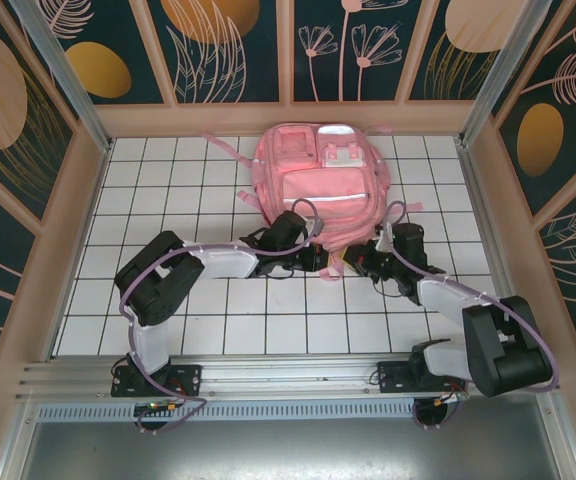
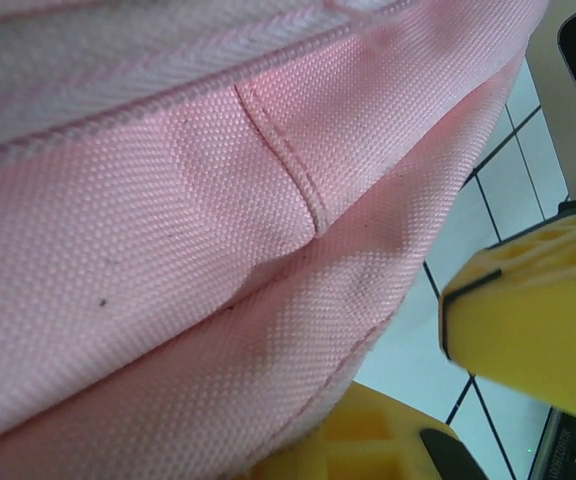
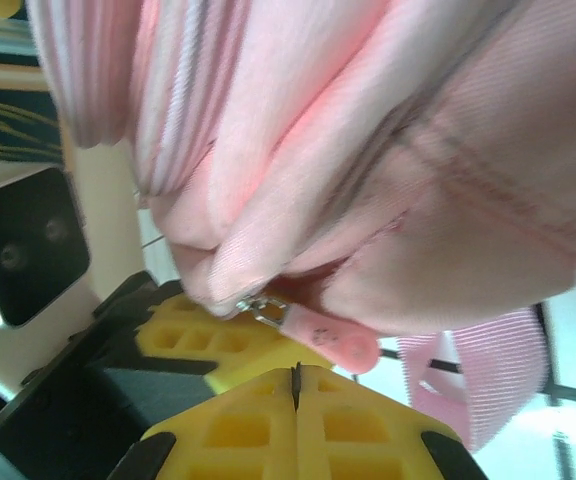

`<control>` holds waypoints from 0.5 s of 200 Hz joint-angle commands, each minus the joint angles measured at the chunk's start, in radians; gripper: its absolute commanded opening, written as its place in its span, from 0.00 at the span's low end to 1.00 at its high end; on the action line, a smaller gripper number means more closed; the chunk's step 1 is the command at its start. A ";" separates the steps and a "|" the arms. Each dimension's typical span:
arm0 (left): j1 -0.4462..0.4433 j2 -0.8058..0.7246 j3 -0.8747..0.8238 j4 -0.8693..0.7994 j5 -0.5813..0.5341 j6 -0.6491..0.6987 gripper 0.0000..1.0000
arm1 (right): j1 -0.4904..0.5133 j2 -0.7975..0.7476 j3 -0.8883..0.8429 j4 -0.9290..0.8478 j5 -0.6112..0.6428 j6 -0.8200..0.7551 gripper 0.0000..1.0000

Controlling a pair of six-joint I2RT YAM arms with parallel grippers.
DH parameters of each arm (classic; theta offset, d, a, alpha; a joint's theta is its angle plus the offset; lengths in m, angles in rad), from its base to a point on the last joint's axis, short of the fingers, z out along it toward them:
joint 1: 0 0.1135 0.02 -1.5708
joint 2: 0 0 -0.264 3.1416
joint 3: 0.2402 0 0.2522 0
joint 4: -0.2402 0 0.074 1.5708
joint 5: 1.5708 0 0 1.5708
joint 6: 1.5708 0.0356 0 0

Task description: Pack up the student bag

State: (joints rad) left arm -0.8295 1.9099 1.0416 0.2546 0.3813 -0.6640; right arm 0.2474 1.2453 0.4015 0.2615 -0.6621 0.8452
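The student bag (image 1: pixel 320 175), a large pink backpack, lies flat at the far middle of the tiled table, and both grippers are at its near edge. My left gripper (image 1: pixel 316 257) is shut, with the bag's woven pink fabric (image 2: pixel 198 260) draped over its yellow finger (image 2: pixel 378 440); the other finger is hidden under the cloth. My right gripper (image 3: pixel 295 375) is shut, its jaws pressed together with nothing between them. A pink zipper pull (image 3: pixel 330 337) on a metal ring hangs from the bag just above the right gripper's tips. In the right wrist view the left gripper's yellow finger (image 3: pixel 203 338) sits close by.
The white tiled table (image 1: pixel 168 200) is bounded by wooden walls on three sides. Loose pink straps (image 1: pixel 230 142) spread out beside the bag, and one strap (image 3: pixel 473 370) dangles near the right gripper. The two grippers are close together at the bag's near edge.
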 commanded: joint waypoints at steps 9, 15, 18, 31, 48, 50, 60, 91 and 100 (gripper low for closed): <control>0.024 -0.047 -0.054 0.058 -0.023 -0.022 0.18 | -0.031 -0.090 0.027 -0.165 0.113 -0.086 0.00; 0.024 -0.058 -0.063 0.076 -0.007 -0.031 0.23 | -0.039 -0.099 0.029 -0.176 0.120 -0.090 0.00; 0.024 -0.064 -0.063 0.087 -0.001 -0.037 0.25 | -0.044 -0.105 0.032 -0.183 0.125 -0.093 0.00; 0.024 -0.096 -0.119 0.116 0.007 -0.064 0.34 | -0.055 -0.128 0.049 -0.237 0.179 -0.099 0.02; 0.025 -0.132 -0.151 0.120 -0.004 -0.114 0.44 | -0.060 -0.147 0.072 -0.289 0.241 -0.107 0.05; 0.024 -0.134 -0.154 0.120 -0.006 -0.123 0.45 | -0.059 -0.149 0.075 -0.297 0.252 -0.106 0.05; 0.020 -0.139 -0.155 0.110 -0.011 -0.176 0.48 | -0.060 -0.151 0.092 -0.326 0.294 -0.099 0.05; -0.054 -0.086 0.003 -0.098 -0.080 -0.198 0.50 | -0.061 -0.136 0.121 -0.335 0.345 -0.095 0.05; -0.076 -0.088 0.031 -0.135 -0.124 -0.191 0.50 | -0.062 -0.126 0.128 -0.334 0.347 -0.096 0.05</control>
State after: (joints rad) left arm -0.8455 1.8046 0.9714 0.2504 0.3473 -0.8265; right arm 0.1928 1.1114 0.4877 -0.0277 -0.3828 0.7639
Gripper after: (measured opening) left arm 0.500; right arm 0.062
